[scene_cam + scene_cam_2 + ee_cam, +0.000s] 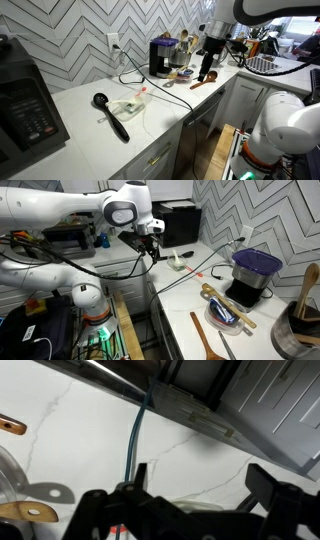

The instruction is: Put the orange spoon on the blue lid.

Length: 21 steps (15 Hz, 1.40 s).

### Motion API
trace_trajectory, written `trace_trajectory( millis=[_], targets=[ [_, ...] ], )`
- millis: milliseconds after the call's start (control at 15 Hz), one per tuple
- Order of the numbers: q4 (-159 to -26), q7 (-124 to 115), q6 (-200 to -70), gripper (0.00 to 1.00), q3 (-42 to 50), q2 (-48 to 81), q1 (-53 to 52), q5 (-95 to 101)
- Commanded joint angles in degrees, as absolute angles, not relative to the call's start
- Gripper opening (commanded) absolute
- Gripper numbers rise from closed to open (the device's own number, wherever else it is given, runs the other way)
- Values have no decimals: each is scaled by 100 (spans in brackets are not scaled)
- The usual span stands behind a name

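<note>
The orange spoon point(141, 92) is a thin orange-red piece lying at the edge of a clear plastic wrapper point(127, 105) on the white counter. The blue lid point(258, 259) sits on a silver pot; it also shows in an exterior view point(163, 43). My gripper point(207, 72) hangs above the counter to the far side of the pot, well apart from the spoon, and shows in an exterior view point(150, 250) too. In the wrist view its fingers point(198, 495) are spread, with mostly bare marble between them. The tip of the spoon shows at the bottom of the wrist view.
A long black ladle point(111, 116) lies next to the wrapper. Wooden spoons point(226, 305) and a bowl point(222, 317) lie beyond the pot. A cable point(135, 445) runs across the counter. A microwave point(25, 105) stands at one end, a utensil holder point(300, 320) at the other.
</note>
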State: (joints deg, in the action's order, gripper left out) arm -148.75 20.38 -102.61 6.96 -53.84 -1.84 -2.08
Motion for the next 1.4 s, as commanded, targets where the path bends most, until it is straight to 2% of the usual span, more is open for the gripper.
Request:
trace_trajectory(
  millis=[0, 200, 600, 800, 1067, 1333],
  targets=[
    [-14860, 1991, -10249, 100, 741, -5384, -251, -166],
    [-14871, 1810, -10319, 100, 682, -5304, -237, -258],
    [-14337, -629, -12632, 100, -391, -3455, -109, -900],
    [-13749, -1905, -13346, 100, -922, -2411, 144, -636],
    [-12417, -3650, -13409, 100, -1350, -986, 544, 133],
    [-10986, -5284, -12987, 100, -1115, 325, 424, 1196]
  ],
)
